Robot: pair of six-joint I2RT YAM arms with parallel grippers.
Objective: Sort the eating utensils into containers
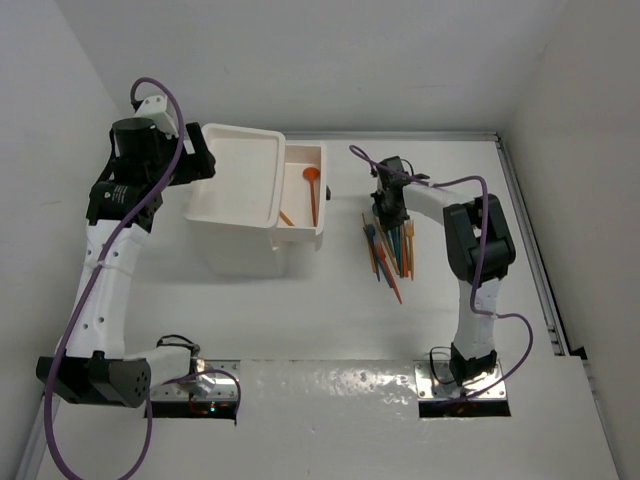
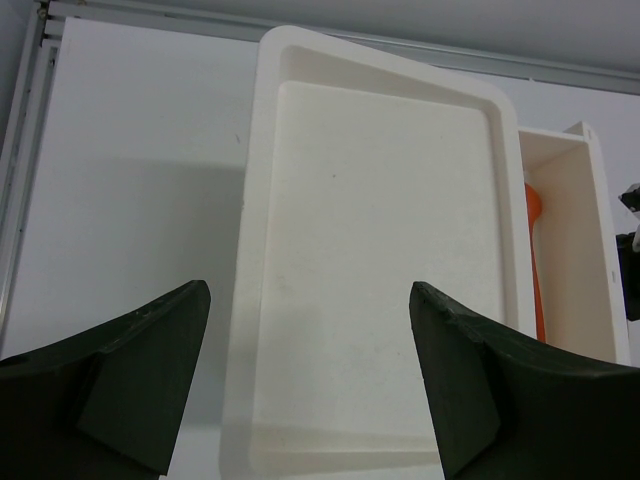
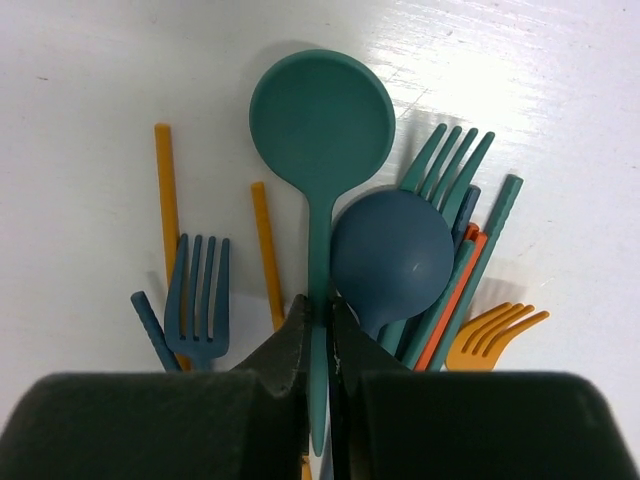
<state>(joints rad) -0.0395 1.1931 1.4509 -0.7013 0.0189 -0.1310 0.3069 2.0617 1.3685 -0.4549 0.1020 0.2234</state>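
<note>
**A:** Starting on the left: how does the left claw [image 2: 310, 290] stand?

**B:** Its fingers [image 2: 140, 380] are spread wide with nothing between them. It hangs over the left side of the drawer unit [image 1: 235, 175], above the tray-like top. I cannot tell whether it touches the unit.

**A:** And the unit itself?

**B:** It stands on the tabletop [image 1: 330, 320]. Its top drawer [image 1: 322, 165] is pulled out to the right. Inside lies an orange spoon [image 1: 312, 190], bowl toward the far end, with a short orange stick [image 1: 286, 218] near the drawer's near end.

**A:** Further right?

**B:** The other utensils lie in a loose bundle [image 1: 390, 250] on the tabletop, well apart from the drawer. The right claw [image 3: 318, 305] is down on that bundle, its fingers pressed together on the thin handle of a teal spoon [image 3: 320, 130].

**A:** What sits around that spoon?

**B:** On its left are two orange sticks [image 3: 165, 200] and a blue fork [image 3: 198, 300]. On its right a blue spoon [image 3: 392, 255] overlaps a teal fork [image 3: 450, 160], and an orange fork [image 3: 495, 330] lies at the edge.
</note>
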